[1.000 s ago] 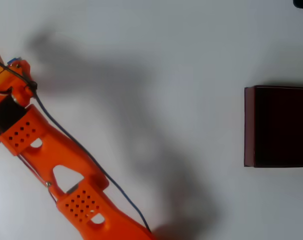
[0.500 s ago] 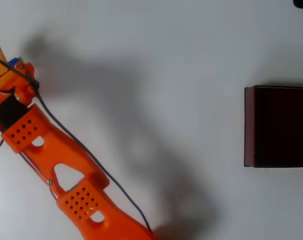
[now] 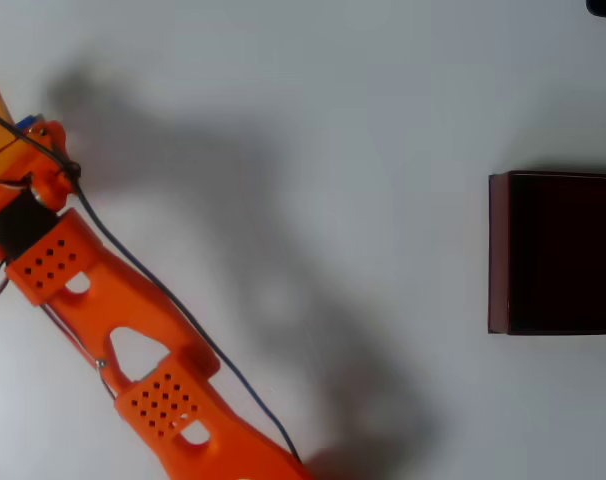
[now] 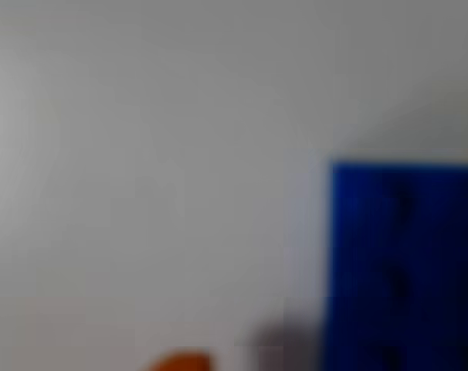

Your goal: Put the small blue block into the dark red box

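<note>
Block: blue, dark-spotted, large and blurred at right of wrist view, resting on white desk; very close to camera. Overhead, a blue sliver at far left edge, just beside orange arm, probably same block. Well apart from box, which sits at right edge, maroon wall, near-black interior, partly cut off by frame.

Hand: an orange tip at bottom edge of wrist view, perhaps a finger; too blurred to say. Overhead, hand end of arm cut off at left edge. Fingers apart or together: cannot tell. No contact with block visible.

Handling, as judgement: block likely rigid, light, not fragile; smooth faces may slip under a weak pinch. Small size leaves little room for error. Best hold: two opposite flat side faces, fingers square to them, low enough to keep a firm seat. Off-centre closing could push or twist block away.

Stage, as judgement: approach to block; grasp not confirmed, carry across desk to box not yet done.
</note>
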